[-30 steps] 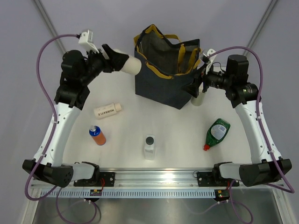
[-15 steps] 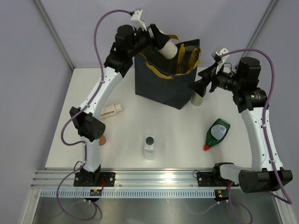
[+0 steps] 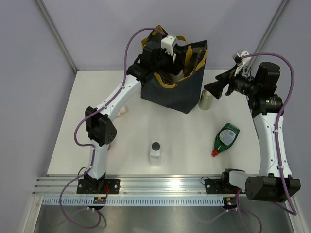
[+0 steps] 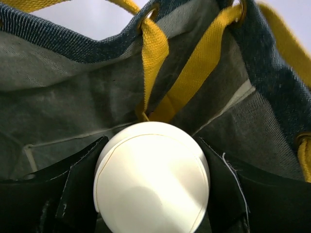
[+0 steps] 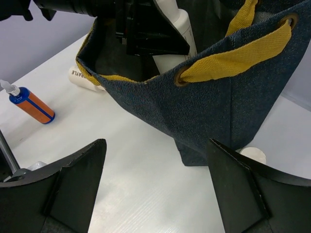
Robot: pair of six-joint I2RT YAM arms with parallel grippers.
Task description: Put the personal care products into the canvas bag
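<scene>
Grips pale cream plastic bottle (image 4: 146,160) in left claw (image 4: 151,194) down inside dark navy canvas bag (image 3: 170,94), seemingly for release there, and holds right claw (image 5: 155,191) wide open, empty, alongside

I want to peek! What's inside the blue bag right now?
The left end effector holds a pale bottle inside the canvas bag, beside its yellow straps. The bottle hides the bag's bottom.

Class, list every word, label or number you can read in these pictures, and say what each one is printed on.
Cream bottle: dark letters, partly hidden by the canvas bag, not readable.
Green bottle: label print too small to read.
No other text shows.
</scene>
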